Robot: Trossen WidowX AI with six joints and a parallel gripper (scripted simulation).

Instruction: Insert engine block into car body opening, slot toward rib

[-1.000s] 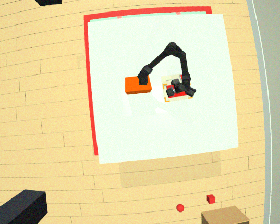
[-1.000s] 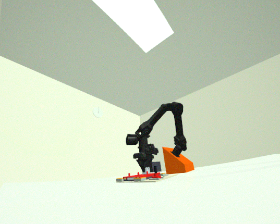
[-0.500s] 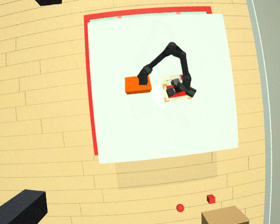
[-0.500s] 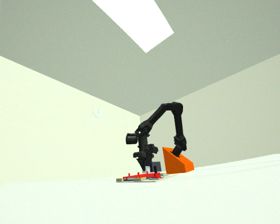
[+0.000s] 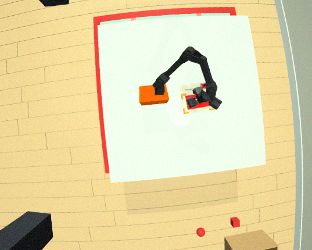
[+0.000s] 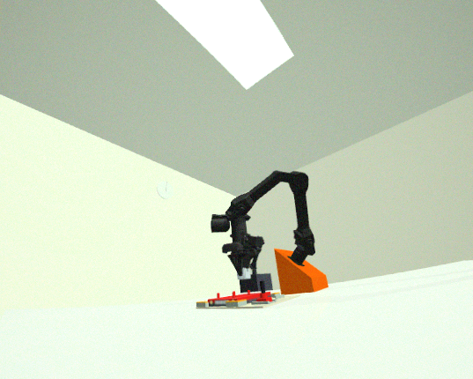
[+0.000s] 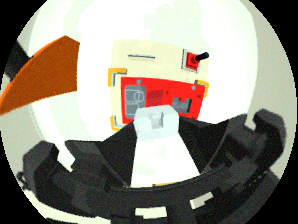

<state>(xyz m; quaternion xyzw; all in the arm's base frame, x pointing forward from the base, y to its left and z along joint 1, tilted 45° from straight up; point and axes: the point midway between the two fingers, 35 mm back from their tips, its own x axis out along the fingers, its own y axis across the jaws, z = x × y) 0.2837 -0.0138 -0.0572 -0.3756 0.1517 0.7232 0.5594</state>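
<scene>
My gripper (image 6: 244, 272) (image 7: 155, 119) is shut on the pale grey engine block (image 6: 245, 275) (image 7: 156, 131) and holds it above the car body, with a gap below it in the exterior view. The block's notch shows in the wrist view, in the middle of its upper part. The red car body (image 5: 203, 105) (image 6: 235, 298) (image 7: 169, 87) lies flat on a cream board (image 7: 124, 56). A dark grey notched recess (image 7: 181, 104) shows at its right in the wrist view, and a grey outlined panel (image 7: 134, 100) at its left. The block hides part of the body; the arm hides much of it in the top view.
Yellow-topped corner pieces (image 7: 117, 73) stand around the car body. A black lever (image 7: 202, 56) (image 6: 262, 287) rises from a red square on the board. The arm's orange base (image 5: 153, 94) (image 6: 290, 275) (image 7: 52, 75) stands beside the board.
</scene>
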